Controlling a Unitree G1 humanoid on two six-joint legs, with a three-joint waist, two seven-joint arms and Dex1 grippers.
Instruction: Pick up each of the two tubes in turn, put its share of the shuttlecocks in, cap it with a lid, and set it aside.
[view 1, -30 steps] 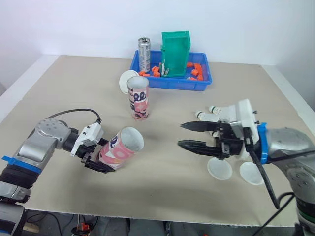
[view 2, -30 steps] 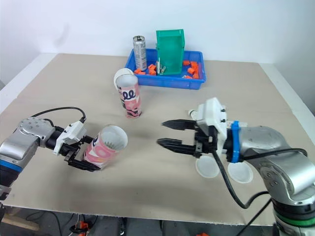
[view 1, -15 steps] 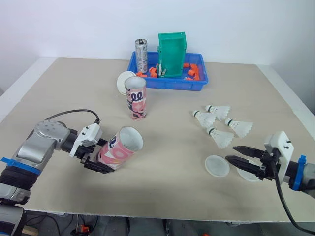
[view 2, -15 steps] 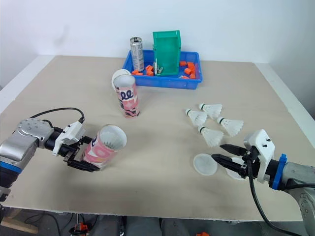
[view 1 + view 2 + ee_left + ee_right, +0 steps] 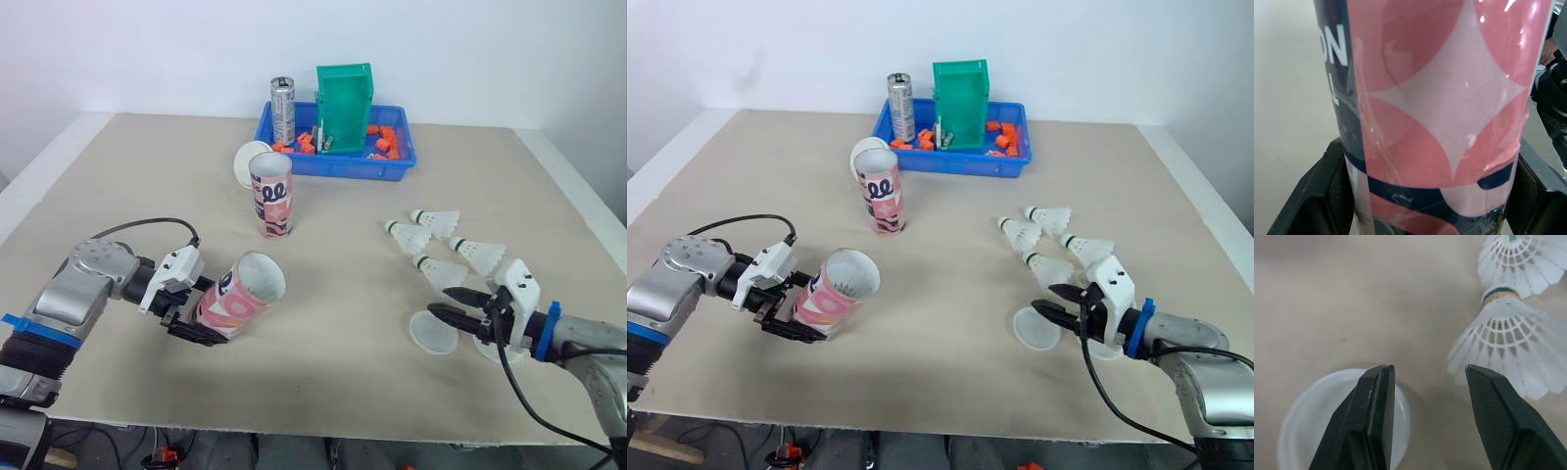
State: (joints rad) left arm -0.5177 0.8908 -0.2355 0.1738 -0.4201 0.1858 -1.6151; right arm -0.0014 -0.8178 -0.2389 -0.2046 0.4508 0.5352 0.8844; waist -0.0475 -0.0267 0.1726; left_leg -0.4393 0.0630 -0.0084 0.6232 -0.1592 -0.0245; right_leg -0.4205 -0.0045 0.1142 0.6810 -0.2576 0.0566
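Since half a second ago my right gripper (image 5: 446,302) has slid in from the table's five o'clock corner toward the shuttlecocks, while my left gripper (image 5: 186,308) has not budged; the left one is clamped on the pink tube (image 5: 240,294), held tilted at about eight o'clock of the table (image 5: 323,382), open mouth turned up and toward the right arm; the second tube (image 5: 272,196) stands upright near the middle, untouched. My right fingers (image 5: 1374,416) are spread moderately wide and hold nothing; they hover low, one above the rim of a white lid (image 5: 431,333) at their six o'clock, the nearest shuttlecock (image 5: 443,272) just beside them at twelve o'clock, three more shuttlecocks (image 5: 438,220) beyond it. I judge this to be the loading step for the first tube, with the reach for a shuttlecock under way; whether the tube already holds any I cannot tell. Next I would nudge the jaws off the lid and round the nearest shuttlecock, close gently on it so the feathers are not crushed, then carry it toward nine o'clock and feed it into the tube's mouth.
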